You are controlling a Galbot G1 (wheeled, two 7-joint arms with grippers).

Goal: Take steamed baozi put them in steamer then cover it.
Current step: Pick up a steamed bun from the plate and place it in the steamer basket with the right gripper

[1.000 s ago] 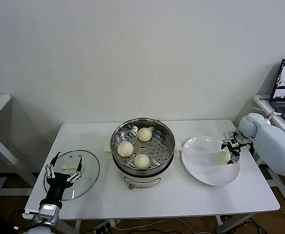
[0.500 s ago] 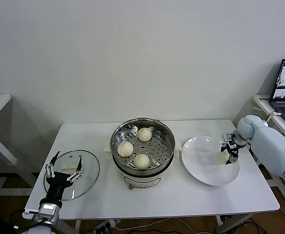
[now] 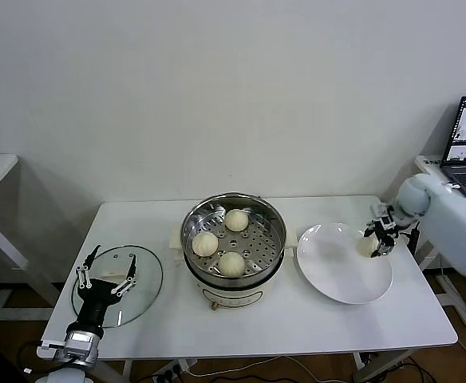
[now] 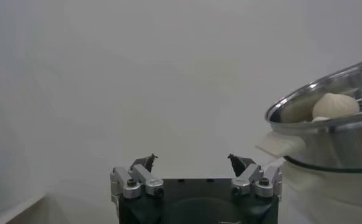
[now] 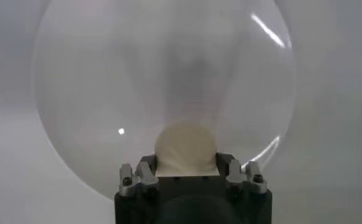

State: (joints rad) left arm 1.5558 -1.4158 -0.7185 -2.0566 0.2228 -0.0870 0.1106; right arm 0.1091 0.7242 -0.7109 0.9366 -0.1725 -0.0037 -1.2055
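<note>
The head camera looks down at the whole table [image 3: 297, 319] from far. The left wrist camera looks low and sideways at the steamer [image 4: 327, 128]; the right one looks closely at the plate [image 5: 107, 91].

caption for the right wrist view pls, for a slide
Right gripper shut on the last baozi above the white plate.

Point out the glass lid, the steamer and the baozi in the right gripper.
glass lid [image 3: 147, 275]: head view, bare glass near its right edge.
steamer [image 3: 274, 226]: head view, steel rim on the right side.
baozi [image 5: 185, 148]: right wrist view, middle of the bun, between the right gripper [image 5: 187, 172] fingers.
</note>
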